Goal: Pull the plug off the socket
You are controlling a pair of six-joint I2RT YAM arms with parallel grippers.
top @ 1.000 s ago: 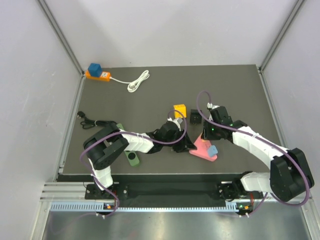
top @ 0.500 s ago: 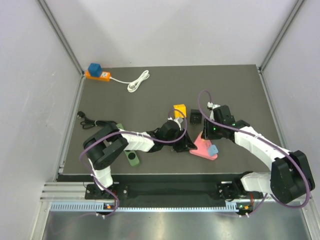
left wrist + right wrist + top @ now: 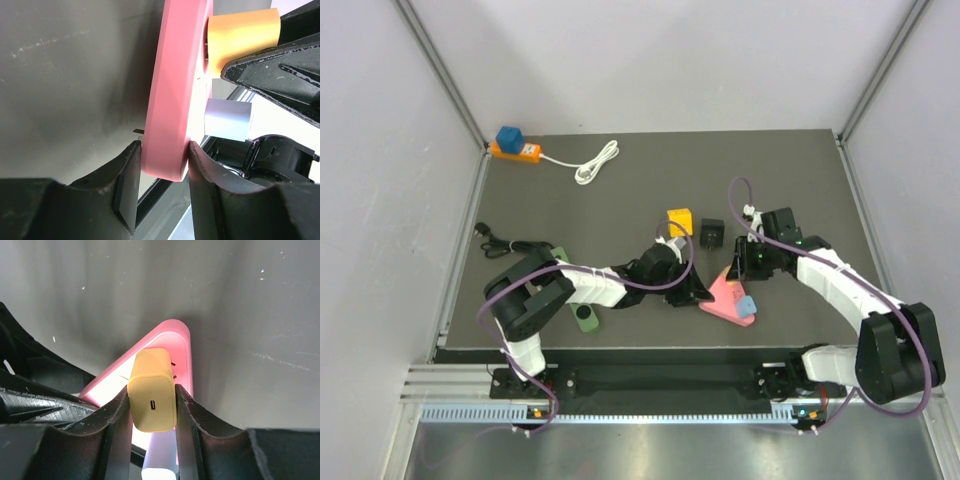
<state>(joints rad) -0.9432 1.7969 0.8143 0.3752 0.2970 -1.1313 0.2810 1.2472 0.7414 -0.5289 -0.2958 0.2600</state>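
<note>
From above, the left gripper (image 3: 695,290) and right gripper (image 3: 738,265) meet at a pink socket (image 3: 723,296) lying on the dark surface (image 3: 620,200). Left wrist view: the jaws, partly spread, pinch the socket's rim. Right wrist view: the jaws squeeze a yellow plug (image 3: 152,390) sitting at the socket's face.

Seemingly half-out plug (image 3: 151,390) in socket (image 3: 181,342)
</note>
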